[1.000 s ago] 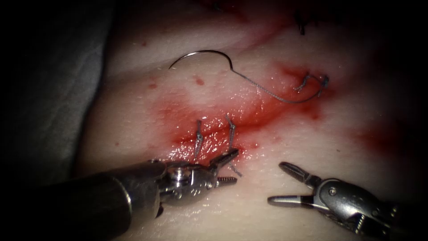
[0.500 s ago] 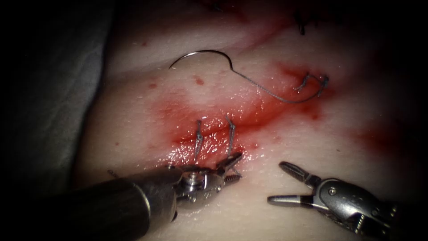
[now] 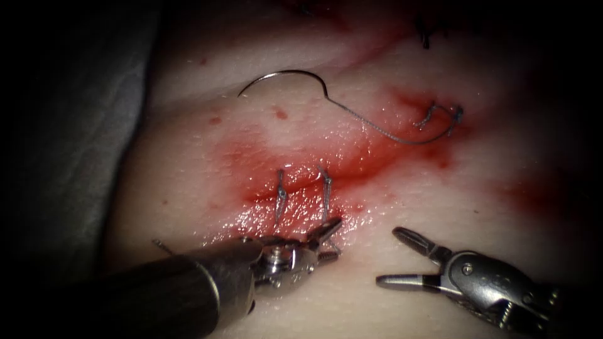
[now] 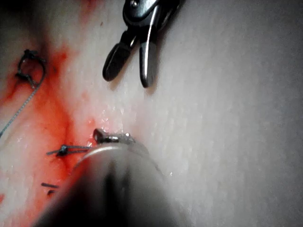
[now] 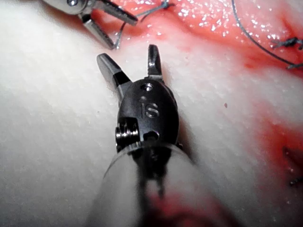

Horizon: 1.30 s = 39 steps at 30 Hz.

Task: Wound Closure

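The needle (image 3: 286, 80) lies free on the tissue (image 3: 352, 295), well above the cut (image 3: 295, 188) and held by neither tool. Its curve arches upward and its long axis runs left to right: the tip points down and to the left, and the other end sits at the right, where the thread (image 3: 383, 133) leaves it. From there the thread trails down and to the right to a knotted stitch (image 3: 443, 116) in a patch of red fluid (image 3: 352, 157). Two more stitches (image 3: 301, 191) cross the cut, upright and side by side.

The left hand (image 3: 325, 242) sits at the lower end of the right-hand stitch. Its jaws are parted a little around a cut end of thread (image 3: 331, 243), without clamping it.

The right hand (image 3: 389, 257) hovers just off the tissue to the right. Its jaws are spread wide, point left and hold nothing.
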Each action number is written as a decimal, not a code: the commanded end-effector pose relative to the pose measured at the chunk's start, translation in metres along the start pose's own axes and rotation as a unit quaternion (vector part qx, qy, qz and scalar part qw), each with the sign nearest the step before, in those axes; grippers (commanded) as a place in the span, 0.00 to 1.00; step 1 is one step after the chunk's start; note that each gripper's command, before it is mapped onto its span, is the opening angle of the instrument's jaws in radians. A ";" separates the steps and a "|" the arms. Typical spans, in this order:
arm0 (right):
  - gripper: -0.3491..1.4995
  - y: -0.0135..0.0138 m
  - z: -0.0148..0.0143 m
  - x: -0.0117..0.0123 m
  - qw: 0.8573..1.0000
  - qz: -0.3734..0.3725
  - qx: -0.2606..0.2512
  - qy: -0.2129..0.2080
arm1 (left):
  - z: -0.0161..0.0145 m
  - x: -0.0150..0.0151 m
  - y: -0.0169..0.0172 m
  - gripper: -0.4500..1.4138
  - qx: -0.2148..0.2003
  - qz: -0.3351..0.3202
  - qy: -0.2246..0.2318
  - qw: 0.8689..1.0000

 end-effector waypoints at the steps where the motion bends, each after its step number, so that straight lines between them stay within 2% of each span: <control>1: 0.80 -0.0005 0.0007 -0.0007 1.000 0.000 0.001 0.000 | 0.0006 0.0002 0.0003 0.48 -0.001 0.000 0.001 1.000; 4: 0.80 -0.0005 0.0007 -0.0007 1.000 0.000 0.001 0.000 | 0.0007 0.0002 0.0001 0.41 -0.001 0.000 0.001 1.000; 5: 0.79 -0.0005 0.0007 -0.0007 1.000 0.000 0.001 0.000 | 0.0008 0.0002 0.0001 0.36 -0.001 0.000 0.001 1.000; 6: 0.78 -0.0005 0.0007 -0.0007 1.000 0.000 0.001 0.000 | 0.0008 0.0003 0.0001 0.17 0.000 -0.001 0.000 1.000; 7: 0.78 -0.0005 0.0007 -0.0007 1.000 0.000 0.001 0.000 | 0.0008 0.0003 0.0001 0.17 0.000 -0.001 0.000 1.000; 8: 0.76 -0.0005 0.0007 -0.0007 1.000 0.000 0.001 0.002 | 0.0009 0.0003 0.0001 0.02 0.000 -0.001 0.000 1.000; 9: 0.75 -0.0005 0.0007 -0.0007 1.000 0.000 0.001 0.002 | 0.0009 0.0004 0.0000 0.00 -0.001 -0.001 0.002 1.000; 10: 0.70 -0.0003 0.0008 -0.0007 1.000 -0.002 -0.001 0.003 | 0.0007 0.0003 -0.0003 0.00 -0.008 -0.001 0.015 1.000; 13: 0.69 -0.0001 0.0010 -0.0006 1.000 -0.017 0.010 0.006 | 0.0004 0.0001 -0.0007 0.00 -0.011 -0.001 0.024 1.000; 16: 0.76 0.0008 0.0017 0.0002 0.997 -0.057 0.059 0.009 | -0.0002 -0.0004 -0.0016 0.00 -0.006 -0.010 0.036 0.999; 20: 0.83 0.0025 0.0027 0.0013 0.989 -0.113 0.089 0.020 | -0.0008 -0.0011 -0.0027 0.00 0.006 -0.028 0.052 0.998; 26: 0.86 0.0033 0.0054 0.0019 0.981 -0.156 0.100 0.052 | -0.0012 -0.0013 -0.0037 0.00 0.018 -0.048 0.071 0.996; 28: 0.90 0.0033 0.0066 0.0019 0.977 -0.167 0.107 0.076 | -0.0012 -0.0013 -0.0038 0.00 0.018 -0.054 0.077 0.995; 29: 0.90 0.0034 0.0076 0.0019 0.972 -0.170 0.122 0.106 | -0.0013 -0.0014 -0.0040 0.00 0.019 -0.059 0.085 0.994; 30: 0.91 0.0034 0.0081 0.0019 0.969 -0.179 0.125 0.112 | -0.0014 -0.0014 -0.0040 0.00 0.019 -0.062 0.090 0.994; 39: 0.94 0.0037 0.0118 0.0011 0.960 -0.217 0.128 0.123 | -0.0019 -0.0017 -0.0048 0.00 0.020 -0.095 0.133 0.986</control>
